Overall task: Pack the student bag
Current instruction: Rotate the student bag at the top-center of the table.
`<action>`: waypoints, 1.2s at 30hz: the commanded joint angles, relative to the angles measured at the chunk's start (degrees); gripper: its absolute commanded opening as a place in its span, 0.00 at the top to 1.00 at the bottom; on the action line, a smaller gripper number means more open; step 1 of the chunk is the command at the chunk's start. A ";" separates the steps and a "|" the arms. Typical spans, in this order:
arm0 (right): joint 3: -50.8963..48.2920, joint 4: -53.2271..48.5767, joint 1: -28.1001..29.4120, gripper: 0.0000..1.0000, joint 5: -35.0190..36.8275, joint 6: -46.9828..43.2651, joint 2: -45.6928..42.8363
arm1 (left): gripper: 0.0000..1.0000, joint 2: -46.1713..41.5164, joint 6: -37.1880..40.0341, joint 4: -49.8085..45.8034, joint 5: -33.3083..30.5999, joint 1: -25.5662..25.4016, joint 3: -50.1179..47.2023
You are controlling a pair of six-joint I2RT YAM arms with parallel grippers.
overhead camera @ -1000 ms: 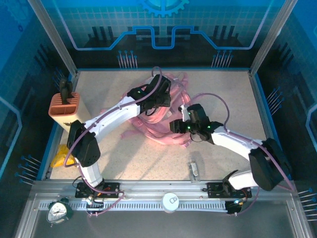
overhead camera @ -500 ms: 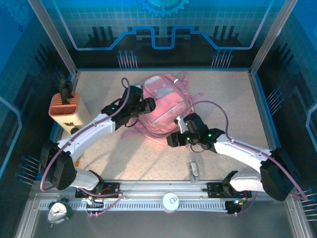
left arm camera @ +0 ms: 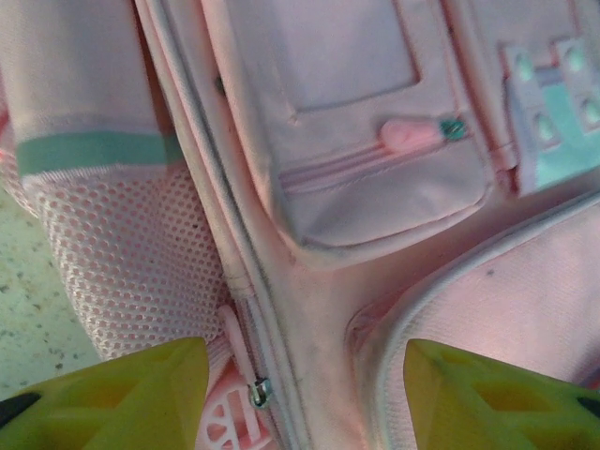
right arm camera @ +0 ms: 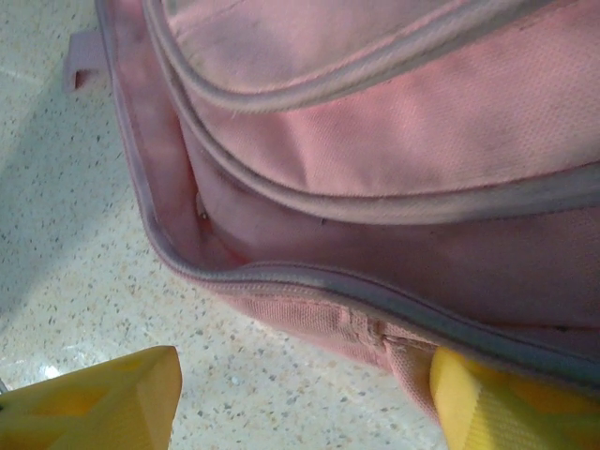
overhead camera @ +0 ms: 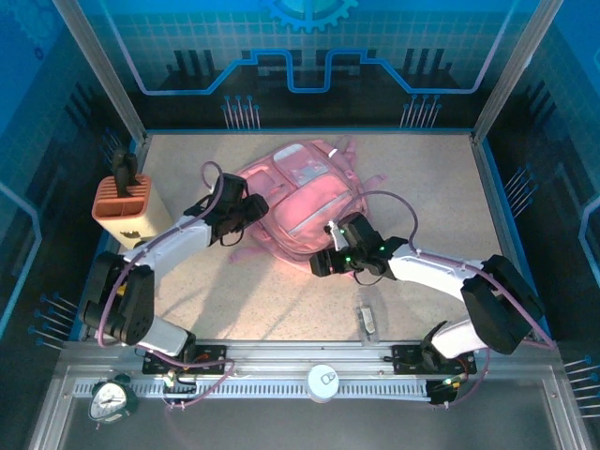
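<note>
Clutter comes first at the near edge: a clock (overhead camera: 112, 398) sits on the rail, and a small grey item (overhead camera: 367, 321) lies on the counter (overhead camera: 244, 300) between the arm bases. Just beyond it, the right fingers (right arm camera: 94, 398) stand wide apart at the bag's near rim and hold nothing. One tip is over bare counter, and the other is at the piped edge, touching or nearly so. The bag (overhead camera: 300, 202) lies flat in the middle of the counter, front pockets up and straps trailing from its far end. At its left side the left fingers (left arm camera: 112, 394) are also spread with nothing held, straddling a zip pull (left arm camera: 258, 392) beside the mesh pocket (left arm camera: 122, 253). Farthest left stands the holder (overhead camera: 122, 208), well apart from the bag. The main risk is a poor grip. The fabric is soft and loose, so fingers that close slightly off target would pinch mesh or piping instead of the pull. The bag would then drag across the counter and the zip would not run. If the two arms tug from opposite sides they could bunch or twist it. The trailing straps could also snag a wrist. I cannot tell whether the main compartment is open.
</note>
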 commanded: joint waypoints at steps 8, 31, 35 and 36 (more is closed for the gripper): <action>-2.24 -0.83 -4.35 0.24 1.39 -0.98 -0.80 | 0.45 7.36 -2.92 2.84 -1.01 0.72 1.22; -1.81 1.26 -6.97 0.19 0.69 0.24 2.14 | 0.86 16.63 -4.36 5.28 3.43 0.33 10.25; -0.54 1.95 -9.95 0.16 1.67 -0.45 2.85 | 0.93 15.05 -4.25 4.83 5.12 0.18 9.73; 0.19 1.69 -11.09 0.15 1.68 -0.61 3.29 | 0.95 14.12 -4.25 4.88 5.36 0.00 9.42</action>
